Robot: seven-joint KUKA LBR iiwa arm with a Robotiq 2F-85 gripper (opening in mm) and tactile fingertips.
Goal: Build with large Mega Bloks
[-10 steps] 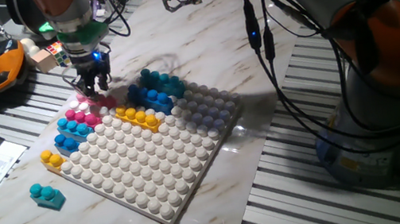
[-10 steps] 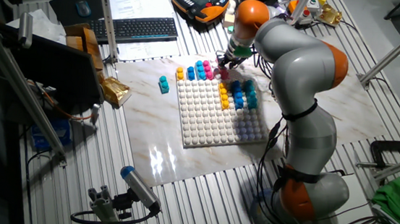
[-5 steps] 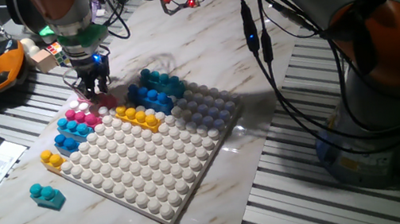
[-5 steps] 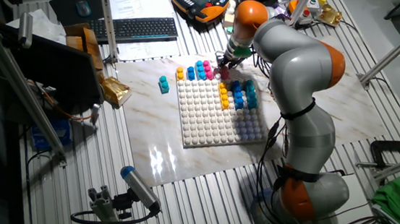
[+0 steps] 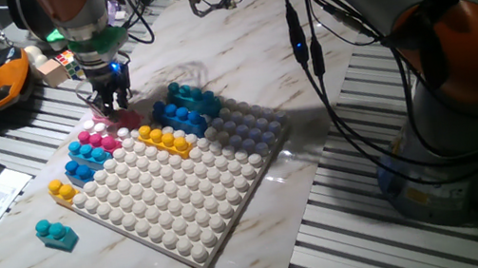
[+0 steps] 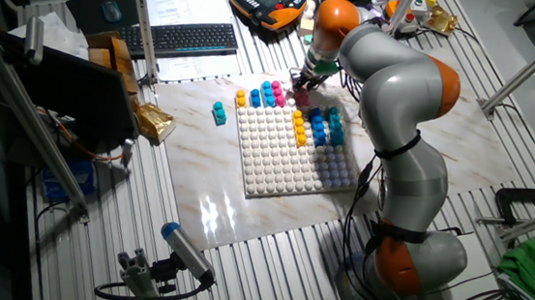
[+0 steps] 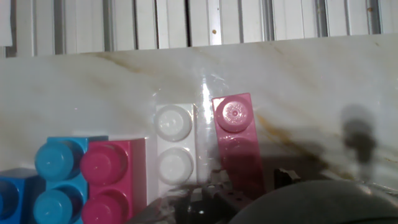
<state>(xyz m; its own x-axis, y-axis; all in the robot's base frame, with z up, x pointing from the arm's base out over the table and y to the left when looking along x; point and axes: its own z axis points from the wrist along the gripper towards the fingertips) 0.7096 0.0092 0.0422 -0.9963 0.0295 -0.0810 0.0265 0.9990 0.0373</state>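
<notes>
The gripper [image 5: 112, 104] gripped a pink brick [image 7: 238, 146] at the white baseplate [image 5: 196, 218]'s far corner; it should seat squarely on the studs before release.

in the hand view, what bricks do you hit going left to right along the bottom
blue brick → light blue brick → pink brick → white brick → darker pink brick

Light: uneven overhead brightness in both fixed views of my table.
Glare: a white streak on the marble [image 7: 205, 93] under my hand camera.
Shadow: a dark patch falls over the dusky pink brick [image 7: 239, 146].
Focus: my own fingers blur black along the bottom edge.
</notes>
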